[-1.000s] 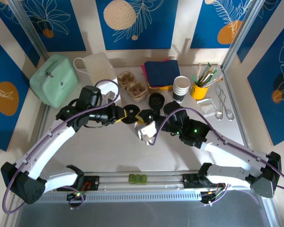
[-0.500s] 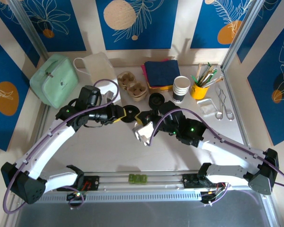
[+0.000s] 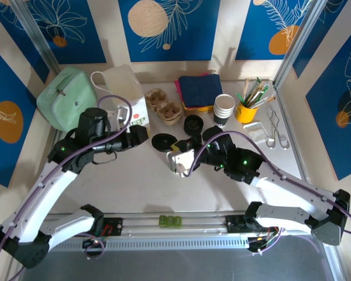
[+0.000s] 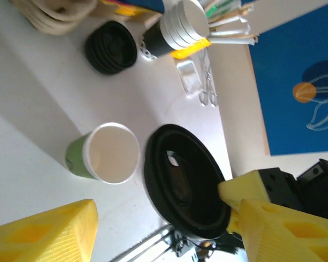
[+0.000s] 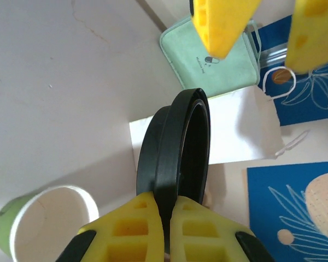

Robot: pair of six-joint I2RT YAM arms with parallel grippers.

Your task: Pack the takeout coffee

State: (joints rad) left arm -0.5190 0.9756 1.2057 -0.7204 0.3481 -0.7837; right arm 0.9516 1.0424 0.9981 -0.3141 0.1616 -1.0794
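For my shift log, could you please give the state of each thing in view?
Right claw: shut on lid.
Left claw: open.
Lid: gripped by rim.
Green cup: upright, uncovered, empty.
Cup stack: upright, nested.
Spare lids: stacked.

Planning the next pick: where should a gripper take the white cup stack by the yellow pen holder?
Probably pinch the top cup's near rim wall, one finger inside, coming from above: the cup stack stands upright and open, with the yellow pen holder close beside it.
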